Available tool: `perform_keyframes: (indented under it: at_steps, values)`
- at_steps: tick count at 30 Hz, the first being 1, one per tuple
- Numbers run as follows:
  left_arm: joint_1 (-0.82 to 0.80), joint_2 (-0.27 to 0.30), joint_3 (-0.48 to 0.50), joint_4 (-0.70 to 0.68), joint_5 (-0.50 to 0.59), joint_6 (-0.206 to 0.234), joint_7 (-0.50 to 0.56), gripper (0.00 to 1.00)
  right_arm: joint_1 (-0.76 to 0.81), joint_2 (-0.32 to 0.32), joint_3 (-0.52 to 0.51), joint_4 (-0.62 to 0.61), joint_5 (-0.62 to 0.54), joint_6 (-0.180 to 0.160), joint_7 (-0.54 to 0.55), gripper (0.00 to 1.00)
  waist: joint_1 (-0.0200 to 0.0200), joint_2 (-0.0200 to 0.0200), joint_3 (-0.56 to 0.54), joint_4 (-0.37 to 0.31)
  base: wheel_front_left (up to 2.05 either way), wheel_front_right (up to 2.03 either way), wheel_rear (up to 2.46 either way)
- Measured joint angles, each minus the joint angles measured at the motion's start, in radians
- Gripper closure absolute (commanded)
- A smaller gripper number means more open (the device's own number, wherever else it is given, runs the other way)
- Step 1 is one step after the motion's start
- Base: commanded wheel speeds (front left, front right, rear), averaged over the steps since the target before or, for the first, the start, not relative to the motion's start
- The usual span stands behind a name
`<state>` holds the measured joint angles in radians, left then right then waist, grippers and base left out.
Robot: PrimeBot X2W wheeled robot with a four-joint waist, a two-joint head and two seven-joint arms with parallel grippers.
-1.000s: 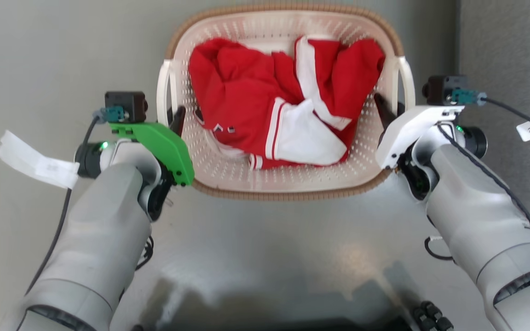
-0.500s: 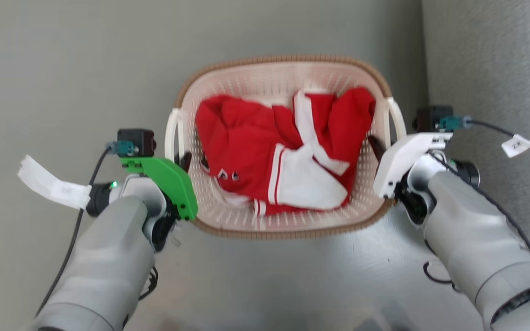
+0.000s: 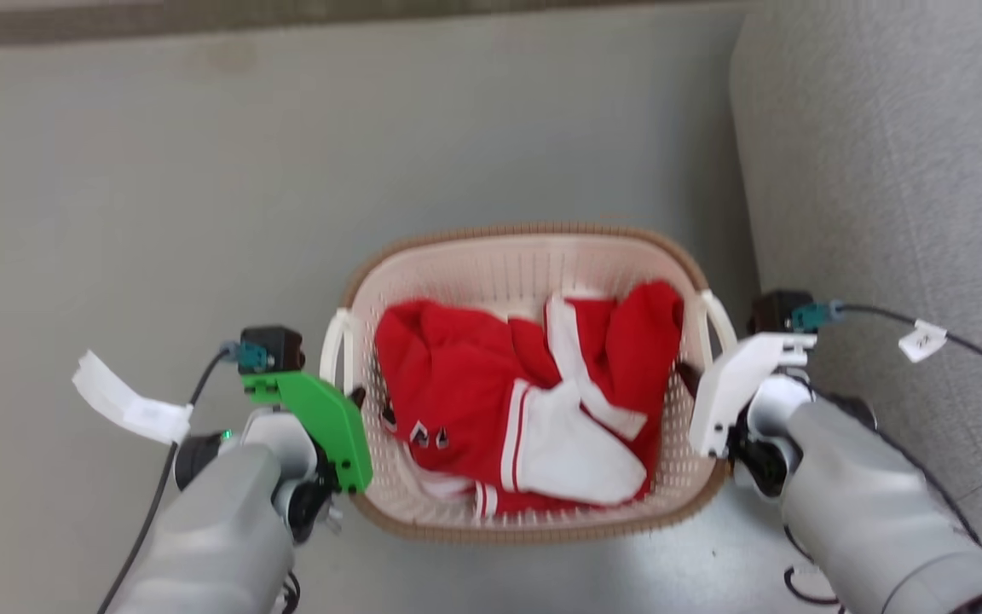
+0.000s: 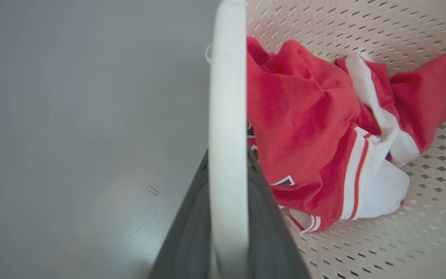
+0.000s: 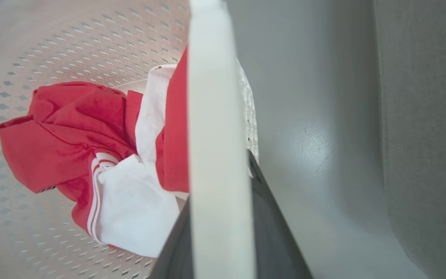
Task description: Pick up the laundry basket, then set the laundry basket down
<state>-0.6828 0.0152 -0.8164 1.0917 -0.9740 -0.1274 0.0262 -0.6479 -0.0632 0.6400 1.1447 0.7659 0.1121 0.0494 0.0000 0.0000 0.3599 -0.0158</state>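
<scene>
Item one: the laundry basket (image 3: 534,230), cream-white perforated plastic with a brown woven-look rim, low in the middle of my head view over the grey floor (image 3: 158,170); I cannot tell whether its base touches the floor. It sits level between my two arms. Item two: contents, one crumpled red garment with white panels and striped trim (image 3: 474,384), heaped across the bottom of the basket and leaning toward the wall on my right. Item three: my left gripper (image 3: 353,399), under a green wrist cover (image 3: 329,418), closed narrow on the basket's left loop handle (image 4: 227,97); in the left wrist view the white bar runs straight up between my two dark fingers, one inside the basket wall and one outside. Item four: my right gripper (image 3: 691,379), under a white wrist cover (image 3: 734,384), clamped likewise on the right loop handle (image 5: 215,97), the bar lying between the fingers in the right wrist view, the inner finger beside the garment. Item five: a grey upholstered surface (image 3: 883,170) along my right side, near the basket but apart from it. Item six: paper tags on the wrist cables, one at my left (image 3: 124,401), one at my right (image 3: 921,339).
</scene>
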Motion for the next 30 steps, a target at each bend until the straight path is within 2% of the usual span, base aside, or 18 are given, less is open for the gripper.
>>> perform_keyframes:
  at_steps: [19, 30]
  values:
    - [0.162, -0.004, -0.047, 0.033, -0.068, 0.000, 0.082, 1.00, 0.176, 0.007, 0.079, -0.002, 0.071, -0.009, 0.083, 1.00, 0.0000, 0.0000, -0.242, -0.008, 0.00, 0.00, 0.00]
    - [0.171, -0.003, -0.054, 0.034, -0.081, 0.000, 0.087, 1.00, 0.186, 0.003, 0.098, -0.013, 0.089, -0.010, 0.090, 1.00, 0.0000, 0.0000, -0.324, -0.017, 0.00, 0.00, 0.00]
